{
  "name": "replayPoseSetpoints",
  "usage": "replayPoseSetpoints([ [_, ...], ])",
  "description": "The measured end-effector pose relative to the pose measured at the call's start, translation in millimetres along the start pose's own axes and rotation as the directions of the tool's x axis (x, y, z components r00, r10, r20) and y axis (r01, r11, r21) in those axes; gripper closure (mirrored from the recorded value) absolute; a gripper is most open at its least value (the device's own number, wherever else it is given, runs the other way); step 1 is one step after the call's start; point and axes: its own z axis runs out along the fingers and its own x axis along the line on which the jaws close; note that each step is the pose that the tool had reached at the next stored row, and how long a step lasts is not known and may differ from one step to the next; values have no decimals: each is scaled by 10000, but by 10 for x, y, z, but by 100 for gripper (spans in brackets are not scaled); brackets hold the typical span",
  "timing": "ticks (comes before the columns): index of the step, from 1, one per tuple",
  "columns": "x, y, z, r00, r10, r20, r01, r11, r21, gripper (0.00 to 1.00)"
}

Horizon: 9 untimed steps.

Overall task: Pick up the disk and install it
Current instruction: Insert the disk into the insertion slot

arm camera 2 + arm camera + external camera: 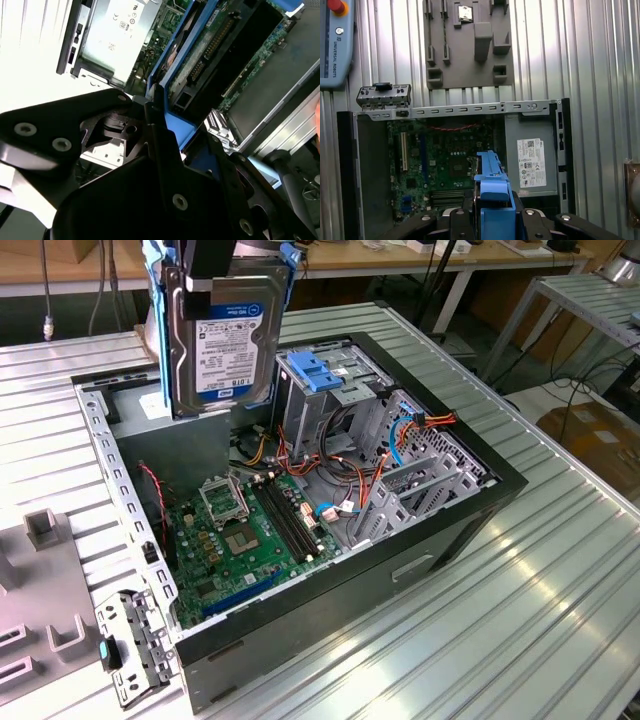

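Note:
The disk (222,340) hangs upright above the back of the open computer case (400,570), its white label with a blue band facing the exterior camera and blue rails on both sides. My gripper (218,262) is shut on its upper end. In the second wrist view the black fingers (165,150) clamp a blue rail, and the disk's circuit-board side (220,50) runs away from them. The first wrist view looks down along the blue rail (492,195) into the case, with the gripper (492,225) closed around it.
Inside the case lie a green motherboard (250,530), a metal drive cage with a blue latch (318,375), loose cables and a grey box with a white sticker (532,162). A grey fixture plate (465,45) and a small metal bracket (130,650) sit beside the case on the ribbed metal table.

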Motion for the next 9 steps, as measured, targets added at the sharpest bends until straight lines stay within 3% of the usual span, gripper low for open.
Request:
replayPoseSetpoints([
  [9, 137, -10, 2, 10000, 1, -15, -1, 10000, 1, 63],
])
